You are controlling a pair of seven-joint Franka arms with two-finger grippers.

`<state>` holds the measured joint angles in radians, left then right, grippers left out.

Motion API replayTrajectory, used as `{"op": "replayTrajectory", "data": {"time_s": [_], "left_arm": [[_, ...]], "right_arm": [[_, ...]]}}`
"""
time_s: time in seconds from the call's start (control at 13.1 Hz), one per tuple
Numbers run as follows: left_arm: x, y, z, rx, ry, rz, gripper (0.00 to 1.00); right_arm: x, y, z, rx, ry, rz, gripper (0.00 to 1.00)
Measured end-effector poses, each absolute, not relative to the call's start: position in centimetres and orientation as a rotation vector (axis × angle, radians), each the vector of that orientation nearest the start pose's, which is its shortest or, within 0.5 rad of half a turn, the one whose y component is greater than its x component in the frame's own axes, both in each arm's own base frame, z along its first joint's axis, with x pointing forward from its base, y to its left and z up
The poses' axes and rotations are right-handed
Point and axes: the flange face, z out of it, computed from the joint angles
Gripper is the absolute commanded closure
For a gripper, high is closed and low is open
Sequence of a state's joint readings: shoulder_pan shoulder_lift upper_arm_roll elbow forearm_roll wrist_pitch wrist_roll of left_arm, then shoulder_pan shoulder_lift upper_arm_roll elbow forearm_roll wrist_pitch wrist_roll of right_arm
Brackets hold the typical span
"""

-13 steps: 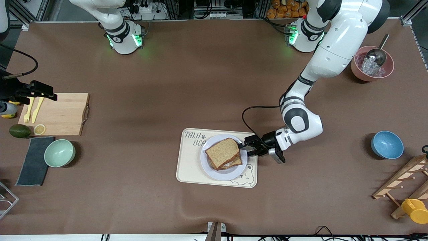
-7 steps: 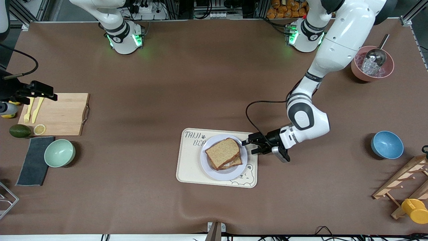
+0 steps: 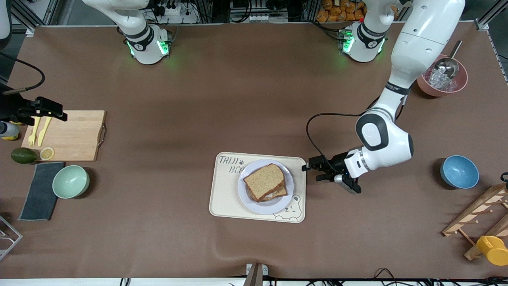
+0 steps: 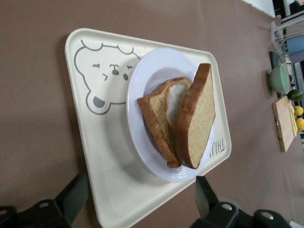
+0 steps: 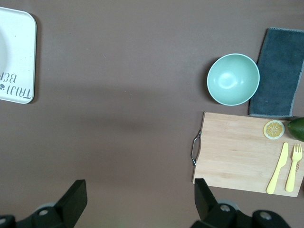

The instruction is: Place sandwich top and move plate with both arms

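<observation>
The sandwich top (image 3: 265, 179) lies on a slice with fried egg on the lavender-grey plate (image 3: 246, 198), which stands on the cream bear tray (image 3: 224, 198). In the left wrist view the sandwich top (image 4: 197, 118) leans on the lower slice (image 4: 154, 114) on the plate (image 4: 142, 80). My left gripper (image 3: 311, 172) is open and empty just off the tray's edge toward the left arm's end; its jaws (image 4: 140, 199) stand wide apart. My right gripper (image 3: 43, 109) is open and empty over the cutting board (image 3: 67, 135), and the right arm waits there (image 5: 140, 199).
A green bowl (image 3: 70, 181), a grey cloth (image 3: 39, 190) and an avocado (image 3: 23, 155) lie by the cutting board. A blue bowl (image 3: 459, 171), a pink bowl with ice and a scoop (image 3: 441, 75), a wooden rack (image 3: 480, 214) and a yellow cup (image 3: 492, 249) stand at the left arm's end.
My left gripper has drawn back from the sandwich's edge, off the tray toward the left arm's end. The sandwich, the plate and the right arm have not moved.
</observation>
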<state>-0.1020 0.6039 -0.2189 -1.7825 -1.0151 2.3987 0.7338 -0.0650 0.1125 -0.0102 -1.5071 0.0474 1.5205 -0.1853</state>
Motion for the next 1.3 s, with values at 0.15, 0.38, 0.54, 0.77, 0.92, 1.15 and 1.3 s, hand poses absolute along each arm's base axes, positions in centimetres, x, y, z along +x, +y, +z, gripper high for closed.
{"op": "replayTrajectory", "data": {"time_s": [0.15, 0.38, 0.54, 0.77, 0.92, 1.15, 1.3], "left_arm": [[63.5, -20.1, 25.0, 2.417, -0.298, 0.118, 0.00], [64.6, -19.1, 29.9, 2.551, -0.349, -0.007, 0.00], [65.4, -18.0, 33.4, 2.628, -0.377, -0.076, 0.00], [65.9, -16.6, 38.7, 2.787, -0.401, -0.116, 0.00], [65.7, -15.4, 42.9, 2.938, -0.432, -0.082, 0.00], [64.7, -11.4, 48.2, 3.044, -0.420, -0.062, 0.00], [64.3, -8.1, 50.7, 3.112, -0.434, -0.112, 0.00]], "right_arm": [[58.1, -3.8, 58.6, -3.075, -0.169, 0.141, 0.00], [58.2, -3.8, 58.7, -3.076, -0.169, 0.132, 0.00], [58.2, -3.7, 58.7, -3.076, -0.173, 0.125, 0.00], [58.2, -3.7, 58.7, -3.077, -0.173, 0.123, 0.00], [58.2, -3.8, 58.9, -3.078, -0.169, 0.119, 0.00], [58.3, -3.8, 59.0, -3.079, -0.171, 0.106, 0.00], [58.4, -3.8, 59.1, -3.080, -0.170, 0.093, 0.00]]}}
